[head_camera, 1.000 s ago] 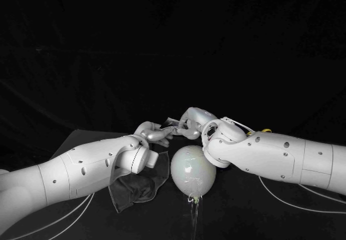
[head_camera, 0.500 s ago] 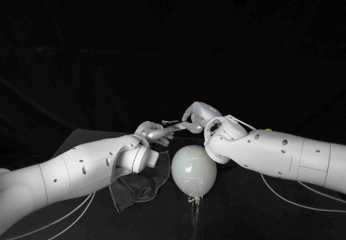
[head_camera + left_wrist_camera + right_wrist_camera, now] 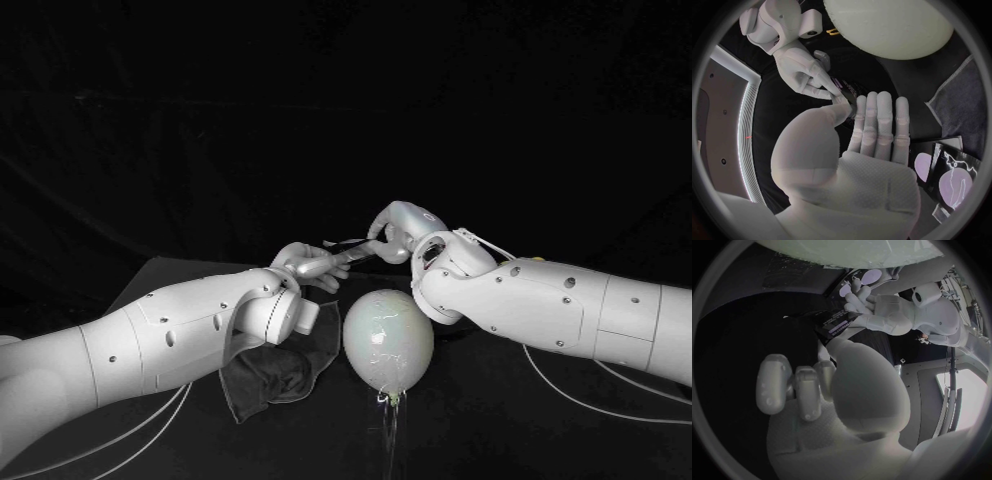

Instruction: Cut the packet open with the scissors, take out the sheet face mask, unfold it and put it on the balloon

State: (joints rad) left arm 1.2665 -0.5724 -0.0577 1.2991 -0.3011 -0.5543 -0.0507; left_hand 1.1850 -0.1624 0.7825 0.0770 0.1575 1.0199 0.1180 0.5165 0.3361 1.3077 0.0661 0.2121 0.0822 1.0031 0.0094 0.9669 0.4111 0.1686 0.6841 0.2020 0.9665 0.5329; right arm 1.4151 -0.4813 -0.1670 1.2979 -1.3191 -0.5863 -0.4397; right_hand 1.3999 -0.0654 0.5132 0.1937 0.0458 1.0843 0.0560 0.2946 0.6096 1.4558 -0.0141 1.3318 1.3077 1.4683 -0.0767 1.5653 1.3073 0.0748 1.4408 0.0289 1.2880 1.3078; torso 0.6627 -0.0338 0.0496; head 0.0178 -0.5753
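**Both hands at the packet.** My left robot hand (image 3: 320, 265) and my right robot hand (image 3: 397, 232) meet above the table (image 3: 505, 430), just beyond the far end of the balloon (image 3: 387, 338). Between them is the dark packet (image 3: 848, 92). My left thumb presses it against straight fingers laid side by side. My right robot hand pinches its opposite edge. The hands cover part of the packet, so I cannot tell how its long axis lies. Its face carries a few lines of pale violet print, too small to read. The balloon is pale and egg-shaped and rests on the table. Its long axis runs towards me and away, with the knot (image 3: 387, 398) nearest me. Just beside the balloon, on my left and partly under my left forearm, lies a dark cloth (image 3: 274, 375) with a pale hem.
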